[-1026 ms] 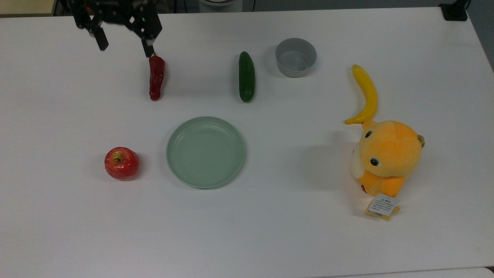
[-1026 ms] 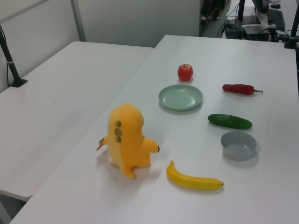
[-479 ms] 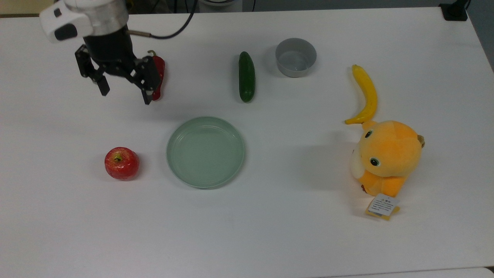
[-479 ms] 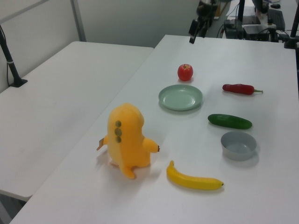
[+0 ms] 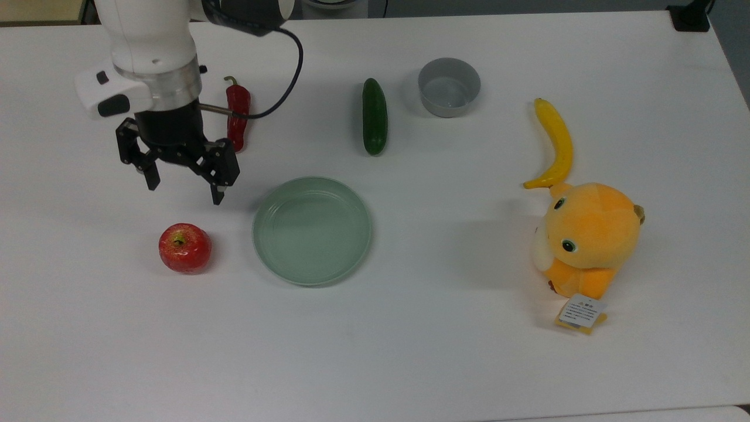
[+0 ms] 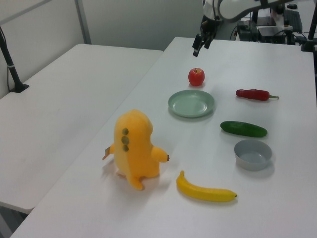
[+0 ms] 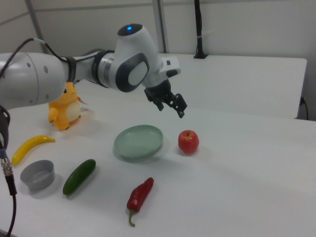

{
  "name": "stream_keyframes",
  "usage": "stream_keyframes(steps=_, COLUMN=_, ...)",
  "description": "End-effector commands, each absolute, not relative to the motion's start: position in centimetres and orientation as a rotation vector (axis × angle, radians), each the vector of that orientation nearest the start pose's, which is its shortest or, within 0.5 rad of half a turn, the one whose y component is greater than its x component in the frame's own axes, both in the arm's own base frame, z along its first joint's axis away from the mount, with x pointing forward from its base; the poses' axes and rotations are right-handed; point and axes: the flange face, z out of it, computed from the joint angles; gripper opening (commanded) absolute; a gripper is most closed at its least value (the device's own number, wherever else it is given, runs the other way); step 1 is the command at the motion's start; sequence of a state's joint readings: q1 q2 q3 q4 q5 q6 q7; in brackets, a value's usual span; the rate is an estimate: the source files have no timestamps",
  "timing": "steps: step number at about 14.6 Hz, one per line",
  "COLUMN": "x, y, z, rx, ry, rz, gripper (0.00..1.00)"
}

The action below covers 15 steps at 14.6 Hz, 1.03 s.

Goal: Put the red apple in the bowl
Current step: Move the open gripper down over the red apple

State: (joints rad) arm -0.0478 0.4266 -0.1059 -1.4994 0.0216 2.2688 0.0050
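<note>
— So, what is the gripper [image 5: 184,189] doing?
— Fingers spread wide, nothing between them, hanging above the tabletop [image 5: 410,351] over the red apple [image 5: 184,247].
— And that apple?
— Resting beside the green plate [image 5: 312,231], toward the top view's left edge. The bowl [image 5: 449,87] sits well apart, near the far edge past the cucumber [image 5: 374,116].

The top view looks steeply down on the white table [image 5: 410,363] from above its near edge, the arm's base at the far side; the left view stands lower, beyond the table end where the plush toy [image 6: 133,148] sits, looking along the table's length; the right view looks from the opposite end, low and closer in; all three share the pale green plate [image 5: 312,230] at mid-table.
</note>
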Motion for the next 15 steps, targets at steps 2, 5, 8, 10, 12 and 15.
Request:
stream_keyframes(steps=2, x=72.7, y=-10.0, z=42.6, rx=-3.204, ry=0.154, rz=-0.6, gripper=1.0)
stream_keyframes(steps=5, x=73.0, y=-10.2, z=41.2, rx=-3.264, ry=-0.022, rz=-0.58, gripper=1.0)
stream_keyframes(steps=8, x=73.0, y=-10.9, z=40.5, rx=-3.285, ry=-0.248, rz=-0.541, gripper=1.0)
stream_keyframes(steps=10, x=73.0, y=-11.0, z=40.1, rx=-3.291, ry=-0.296, rz=-0.529, gripper=1.0)
stream_keyframes(steps=12, x=73.3, y=-11.0, z=39.0, rx=-3.293, ry=-0.353, rz=-0.504, gripper=1.0)
stream_keyframes(steps=15, x=73.7, y=-11.1, z=38.4, rx=-3.303, ry=-0.409, rz=-0.494, gripper=1.0)
